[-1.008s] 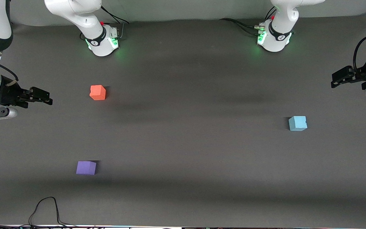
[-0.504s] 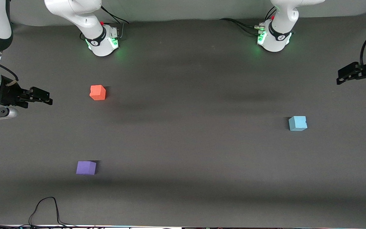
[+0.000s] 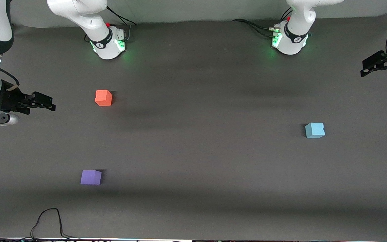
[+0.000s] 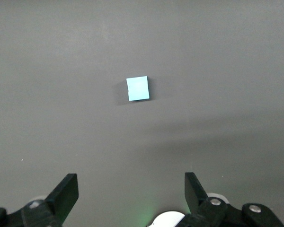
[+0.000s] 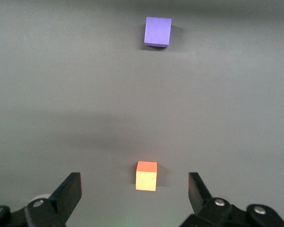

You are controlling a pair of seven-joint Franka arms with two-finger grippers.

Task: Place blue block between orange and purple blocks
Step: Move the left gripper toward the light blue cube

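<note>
Jaws: both pairs spread wide, nothing held in either.
Blue block point(image 3: 314, 130): sitting alone on the table point(image 3: 200, 141) toward the left arm's end, untouched; the left wrist view has it square in sight point(image 4: 137, 88), well clear of the fingers.
Orange block point(image 3: 103, 97): down at the right arm's end, farther from the front camera than its partner.
Purple block point(image 3: 91, 177): same end, nearer the front camera, well apart from the orange one, so the slot between them is roomy.
Left gripper point(image 3: 372, 64): up in the air over the table's edge at its own end, not over the blue block.
Right gripper point(image 3: 45, 102): hanging over its end of the table beside the orange block; this arm waits.
Progress: nothing picked yet, by my reading.
Risk: a descent off-centre could nudge the cube and skew the pinch; a long carry across the table could end with a release that bumps orange or purple out of line.
</note>
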